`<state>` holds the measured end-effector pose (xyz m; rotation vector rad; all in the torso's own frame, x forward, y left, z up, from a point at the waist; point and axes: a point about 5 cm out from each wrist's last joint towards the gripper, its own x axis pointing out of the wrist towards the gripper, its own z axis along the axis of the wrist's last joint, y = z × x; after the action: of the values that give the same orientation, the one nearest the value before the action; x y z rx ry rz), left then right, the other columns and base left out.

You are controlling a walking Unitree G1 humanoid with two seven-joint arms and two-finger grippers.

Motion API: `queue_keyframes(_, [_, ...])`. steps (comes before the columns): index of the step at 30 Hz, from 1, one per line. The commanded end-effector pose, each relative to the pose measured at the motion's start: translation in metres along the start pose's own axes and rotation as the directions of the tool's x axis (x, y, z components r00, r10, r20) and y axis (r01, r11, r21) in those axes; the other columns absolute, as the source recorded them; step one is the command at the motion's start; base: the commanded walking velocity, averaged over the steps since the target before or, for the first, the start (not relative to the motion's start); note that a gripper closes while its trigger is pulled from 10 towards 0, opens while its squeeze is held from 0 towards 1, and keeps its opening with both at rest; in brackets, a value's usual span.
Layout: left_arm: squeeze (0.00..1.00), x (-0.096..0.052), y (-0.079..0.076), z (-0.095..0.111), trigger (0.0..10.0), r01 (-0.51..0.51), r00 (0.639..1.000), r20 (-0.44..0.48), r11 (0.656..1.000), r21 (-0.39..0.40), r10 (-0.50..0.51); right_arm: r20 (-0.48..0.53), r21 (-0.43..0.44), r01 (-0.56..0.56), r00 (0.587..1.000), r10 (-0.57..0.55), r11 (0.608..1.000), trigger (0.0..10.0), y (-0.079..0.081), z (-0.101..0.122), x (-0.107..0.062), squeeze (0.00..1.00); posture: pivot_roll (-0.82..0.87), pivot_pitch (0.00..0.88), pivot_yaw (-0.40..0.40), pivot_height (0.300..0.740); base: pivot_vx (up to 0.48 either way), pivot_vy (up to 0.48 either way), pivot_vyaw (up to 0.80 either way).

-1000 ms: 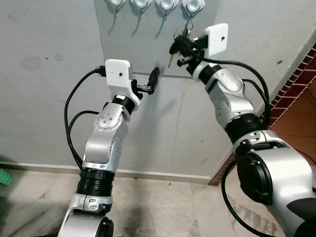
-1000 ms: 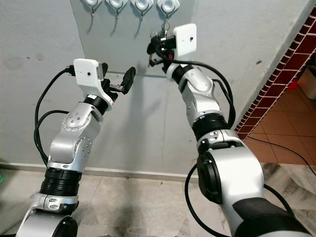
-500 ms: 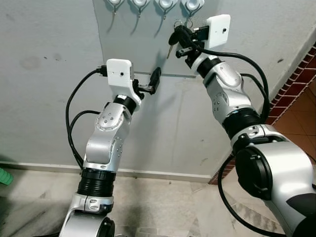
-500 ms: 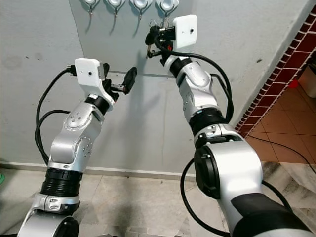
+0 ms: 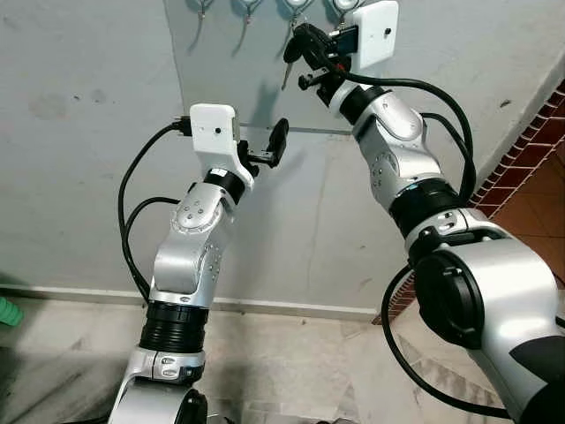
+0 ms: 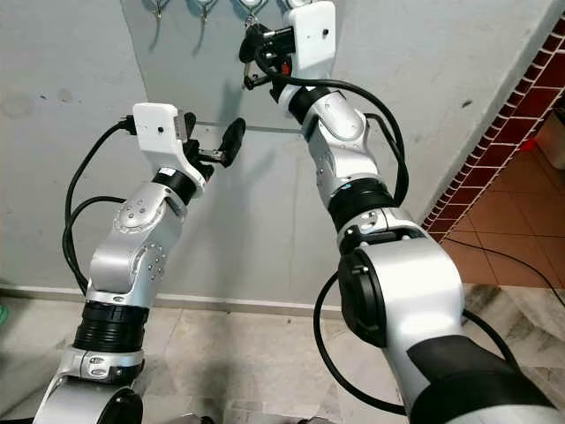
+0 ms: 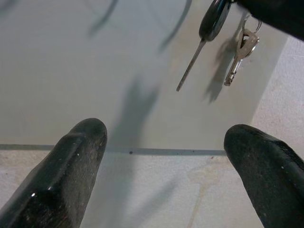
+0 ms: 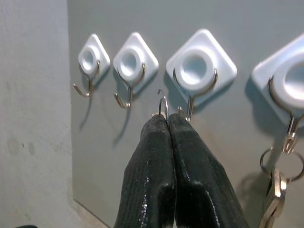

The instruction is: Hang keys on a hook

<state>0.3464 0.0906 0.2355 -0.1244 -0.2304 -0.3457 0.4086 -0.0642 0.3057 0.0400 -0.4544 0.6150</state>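
So we're at the lining-up step: the right gripper (image 8: 167, 124) is pinched tight on the key ring (image 8: 163, 104), with the keys (image 7: 213, 35) dangling below it. The ring sits right beside the wire tip of the third hook (image 8: 191, 102), not over it yet as far as I can tell. Next move probably needs a tiny lift and nudge so the ring drops onto that wire. The right arm is stretched up high to the wall; the left gripper (image 7: 175, 156) hangs lower with fingers spread, holding nothing.
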Motion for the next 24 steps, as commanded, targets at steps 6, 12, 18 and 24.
queue_keyframes(6, [0.0, -0.0032, -0.0008, 0.0045, 10.0, -0.005, 1.0, 0.009, 1.0, -0.008, 0.005, 0.013, -0.015, 0.016, 1.0, -0.016, 1.0, 10.0, -0.0023, 0.0102, 0.0054, 0.0, 0.02, 0.121, -0.08, 0.74, 0.0, 0.0, 0.0])
queue_keyframes(12, [0.0, -0.0045, -0.001, 0.0041, 10.0, -0.006, 1.0, 0.008, 1.0, -0.008, 0.006, 0.011, -0.019, 0.014, 1.0, -0.013, 1.0, 10.0, -0.0029, 0.0126, 0.0067, 0.0, 0.03, 0.121, -0.084, 0.74, 0.0, 0.0, 0.0])
queue_keyframes(18, [0.0, -0.0048, -0.0008, 0.0047, 10.0, -0.008, 1.0, 0.008, 1.0, -0.008, 0.008, 0.01, -0.024, 0.007, 1.0, -0.007, 1.0, 10.0, -0.0023, 0.0169, 0.0096, 0.0, 0.03, 0.118, -0.087, 0.74, 0.0, 0.0, 0.0])
queue_keyframes(24, [0.0, -0.0051, -0.0012, 0.0051, 10.0, -0.01, 1.0, 0.009, 1.0, -0.01, 0.01, 0.011, -0.029, 0.01, 1.0, -0.01, 1.0, 10.0, -0.0021, 0.0189, 0.011, 0.0, 0.04, 0.117, -0.089, 0.74, 0.0, 0.0, 0.0])
